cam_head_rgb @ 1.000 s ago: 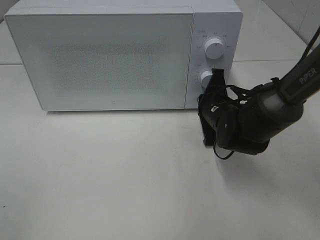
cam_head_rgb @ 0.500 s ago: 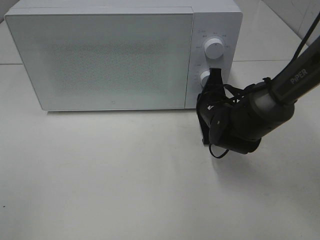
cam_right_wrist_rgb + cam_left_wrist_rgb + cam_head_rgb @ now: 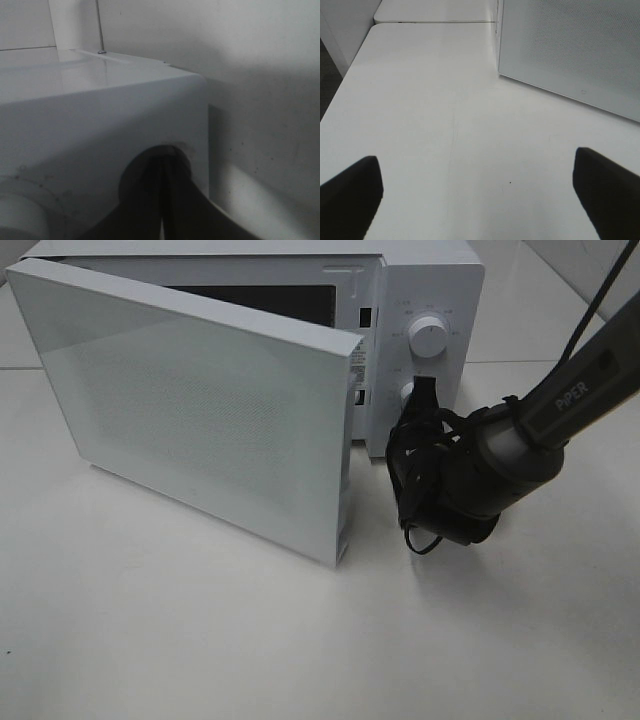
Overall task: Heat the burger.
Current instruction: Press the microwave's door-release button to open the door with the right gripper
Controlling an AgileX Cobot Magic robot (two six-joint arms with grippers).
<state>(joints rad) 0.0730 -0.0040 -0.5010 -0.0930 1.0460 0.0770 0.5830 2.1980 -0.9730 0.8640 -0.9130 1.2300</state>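
The burger shows in none of the three views, so I cannot tell where it is.

In the high view, nearest at 6 o'clock, lies bare white table [image 3: 200, 640]. The left gripper [image 3: 480, 195] appears only in its own wrist view. Its two dark fingers [image 3: 350, 195] stand wide apart over the tabletop with nothing between them, and a lower corner of the door lies beyond them.

Toward the middle, the white door [image 3: 200, 410] of the microwave [image 3: 440, 280] stands partly open. Its free edge points toward 6 o'clock and its hinge side sits out at 10 o'clock.

At about 2 o'clock, just beside that free edge, the right gripper [image 3: 424, 390] reaches in on its dark arm, with a loop of black cable [image 3: 425, 540] hanging under the wrist. Its fingers are pressed together with nothing held. The tips sit against the control panel, right by the lower dial [image 3: 408, 392]. The wrist view shows them at the round lower dial.

Farther back, the upper dial [image 3: 430, 337] sits clear of the gripper. At 12 o'clock a dark strip of the cavity [image 3: 260, 300] shows above the door's top edge.
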